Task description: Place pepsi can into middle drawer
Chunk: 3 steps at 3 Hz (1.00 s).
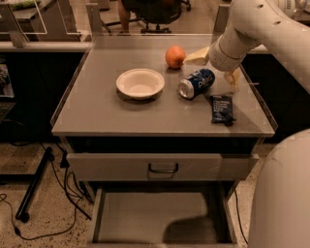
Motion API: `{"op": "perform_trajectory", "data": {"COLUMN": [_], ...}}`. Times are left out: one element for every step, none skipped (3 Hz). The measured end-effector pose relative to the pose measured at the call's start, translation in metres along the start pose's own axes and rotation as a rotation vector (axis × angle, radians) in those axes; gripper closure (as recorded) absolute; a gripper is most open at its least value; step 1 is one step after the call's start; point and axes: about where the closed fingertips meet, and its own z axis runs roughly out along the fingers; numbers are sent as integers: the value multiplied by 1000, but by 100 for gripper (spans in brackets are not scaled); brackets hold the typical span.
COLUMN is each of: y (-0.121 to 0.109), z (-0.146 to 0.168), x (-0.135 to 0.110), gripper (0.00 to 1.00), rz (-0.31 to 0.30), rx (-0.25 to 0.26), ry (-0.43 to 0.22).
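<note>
Looks like an office-type robotics lab. Evidence, all placed off the grey metal drawer cabinet [97, 114]:
- behind it: a rolling office chair [156, 10] on a hard floor, someone apparently sitting in it
- back left: a clear plastic panel [29, 19] on a desk ledge
- left, on the speckled floor [24, 160]: loose black cables [60, 181] and a black stand leg [31, 191]
- above its back right corner: a white robot arm [252, 24], with the gripper [211, 71] low over the top and its fingers spread apart

No home furnishings, plain industrial finish.
</note>
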Motion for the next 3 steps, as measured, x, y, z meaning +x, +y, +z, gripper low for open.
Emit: {"op": "perform_trajectory", "data": {"y": [-6, -5, -5], "z": [5, 6, 6], "x": [1, 13, 14], "gripper": [0, 0, 17], "rz": [14, 4, 4], "rx": [15, 11, 11], "ry": [7, 38, 40]}}
